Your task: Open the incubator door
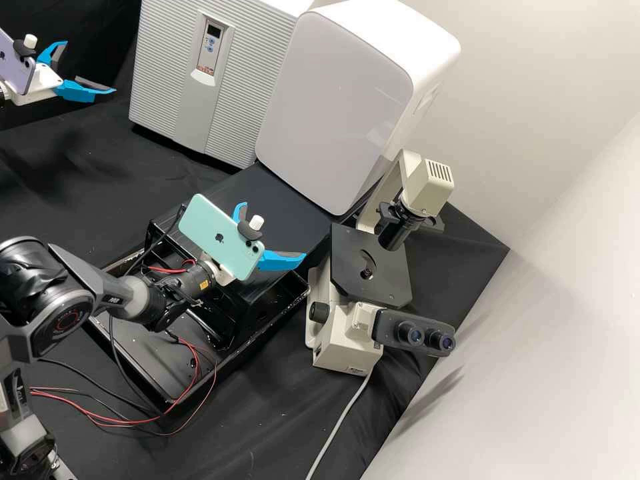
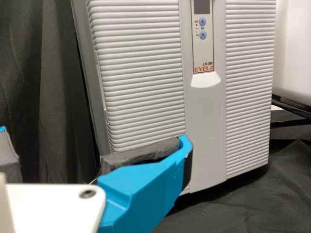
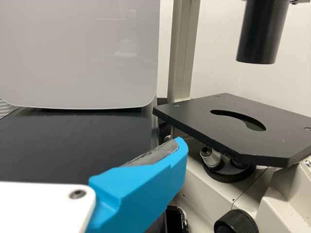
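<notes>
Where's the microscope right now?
The microscope stands right of centre in the high view, beside the smooth-fronted white cabinet, with the right gripper to its left.

"EYELA" is printed in red on the far incubator (image 2: 141, 63). Arrows are marked on its blue buttons (image 2: 202, 22). Apples are shown on the near green phone (image 1: 203, 220) and left purple phone (image 1: 18, 71).

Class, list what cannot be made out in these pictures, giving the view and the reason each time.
- Inside of the ribbed cabinet: hidden by its closed front, high view.
- Any reading on its display: too small, high view.
- Back of the smooth white cabinet: hidden by its own body, high view.
- Far end of the phone by the left hand: cut off by the left edge, high view.
</notes>
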`<state>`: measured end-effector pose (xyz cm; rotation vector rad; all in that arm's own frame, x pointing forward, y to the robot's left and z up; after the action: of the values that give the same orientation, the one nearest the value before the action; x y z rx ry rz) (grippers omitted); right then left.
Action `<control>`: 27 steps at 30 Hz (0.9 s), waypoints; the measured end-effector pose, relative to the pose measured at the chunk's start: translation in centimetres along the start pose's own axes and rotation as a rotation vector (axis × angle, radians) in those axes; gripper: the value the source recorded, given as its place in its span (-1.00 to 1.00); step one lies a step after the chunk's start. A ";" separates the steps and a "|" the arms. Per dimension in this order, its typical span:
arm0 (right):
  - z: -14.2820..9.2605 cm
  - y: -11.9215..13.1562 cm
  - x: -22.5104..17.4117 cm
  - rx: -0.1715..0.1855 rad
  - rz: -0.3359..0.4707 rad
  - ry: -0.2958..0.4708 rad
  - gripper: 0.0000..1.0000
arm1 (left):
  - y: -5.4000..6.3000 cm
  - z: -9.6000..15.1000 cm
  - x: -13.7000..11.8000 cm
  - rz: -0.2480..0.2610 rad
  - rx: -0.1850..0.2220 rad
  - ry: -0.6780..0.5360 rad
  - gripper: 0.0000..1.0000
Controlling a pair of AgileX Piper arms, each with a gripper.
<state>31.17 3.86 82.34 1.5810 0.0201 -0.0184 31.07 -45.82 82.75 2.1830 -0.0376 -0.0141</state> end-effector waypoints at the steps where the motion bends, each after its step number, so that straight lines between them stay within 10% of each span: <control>1: 0.0 0.0 0.0 0.000 0.000 0.000 1.00 | 0.0 0.0 0.0 0.000 0.000 0.000 1.00; 27: 0.0 0.0 0.0 0.000 0.000 0.000 1.00 | 0.4 -0.1 -0.2 0.005 -0.081 -0.029 1.00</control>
<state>31.17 3.86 82.34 1.5810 0.0201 -0.0184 30.88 -45.94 83.09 2.1013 -0.0578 -0.0441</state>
